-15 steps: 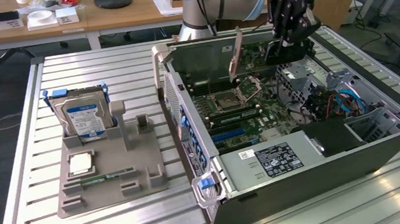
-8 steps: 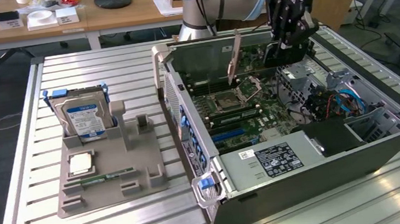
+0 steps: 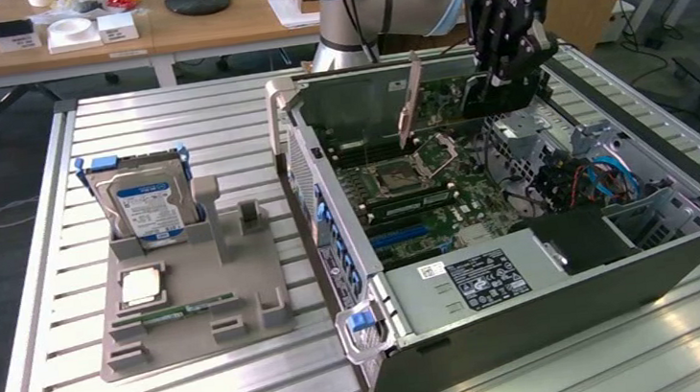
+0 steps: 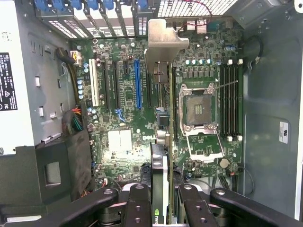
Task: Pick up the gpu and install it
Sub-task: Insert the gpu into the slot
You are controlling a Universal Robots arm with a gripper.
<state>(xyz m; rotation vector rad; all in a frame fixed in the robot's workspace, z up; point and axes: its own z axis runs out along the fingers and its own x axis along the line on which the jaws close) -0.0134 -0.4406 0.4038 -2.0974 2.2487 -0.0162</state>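
Starting at the exterior view's left, you have the slatted metal surface (image 3: 162, 118) carrying a gray holder (image 3: 238, 303), with the blue-labelled hard drive (image 3: 146, 204) standing upright in it, a processor chip (image 3: 140, 286) lying flat in front of the drive and a narrow RAM stick (image 3: 188, 310) lying below the chip. Just beside the holder, toward the right, the open computer case (image 3: 566, 300) lies on its side with the motherboard (image 3: 427, 198) facing up. Over the far end of that board you will find the gpu (image 3: 495, 100), standing on edge with its silvery end bracket (image 3: 415, 93) toward the case's rear wall. In the wrist view the gpu (image 4: 160, 161) runs edge-on between the blue slot (image 4: 138, 82) and the empty processor socket (image 4: 199, 108); you cannot tell whether it is seated. Your hand (image 3: 506, 70) is clamped on the card's near end, one finger on each face.
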